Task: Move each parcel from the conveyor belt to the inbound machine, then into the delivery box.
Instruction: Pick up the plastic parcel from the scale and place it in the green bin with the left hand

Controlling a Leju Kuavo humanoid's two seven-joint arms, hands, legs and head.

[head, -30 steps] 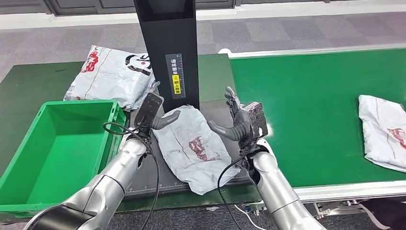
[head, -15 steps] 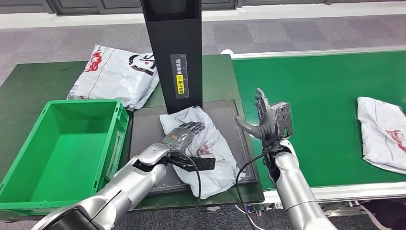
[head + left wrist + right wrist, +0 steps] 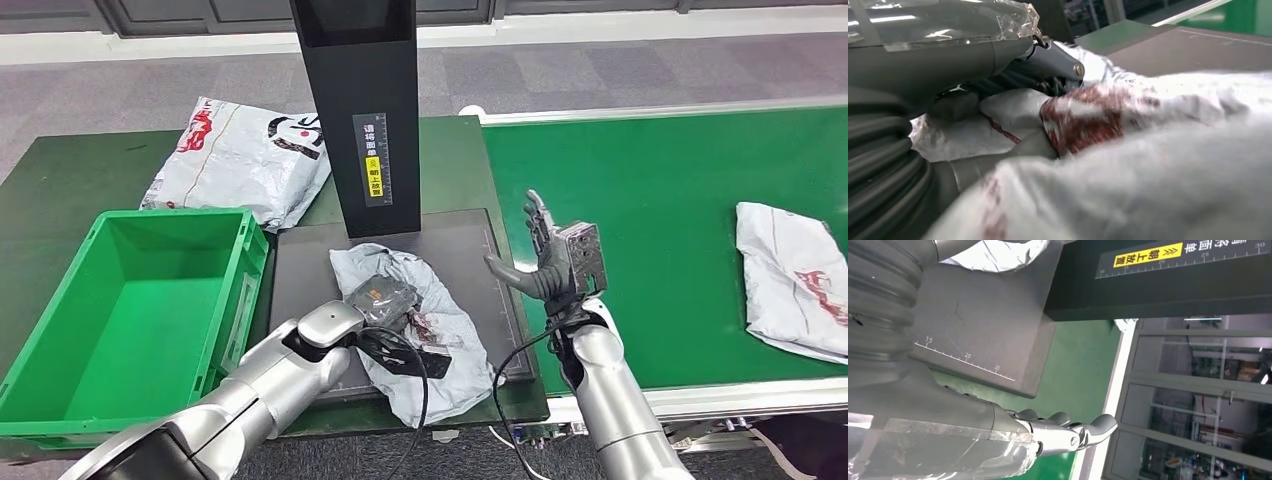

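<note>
A crumpled white parcel [image 3: 445, 335] with red print lies on the inbound machine's dark plate [image 3: 465, 235], in front of its black column [image 3: 362, 100]. My left hand [image 3: 378, 298] lies on top of it with fingers curled into the plastic, gripping it. In the left wrist view, the fingers [image 3: 1055, 55] dig into the bunched parcel [image 3: 1148, 175]. My right hand [image 3: 553, 262] is raised at the plate's right edge, fingers apart and empty; the right wrist view shows this hand [image 3: 998, 435] stretched out over the green surface.
A green delivery box [image 3: 252, 262] stands left of the plate. Behind it lies a larger white parcel [image 3: 240, 155] on the dark green table. Another white parcel [image 3: 790, 280] sits on the green conveyor belt [image 3: 650, 190] at the far right.
My left hand swung from upright beside the parcel down onto it, then curled its fingers in, bunching the parcel. My right hand drew back to the right, away from the parcel.
</note>
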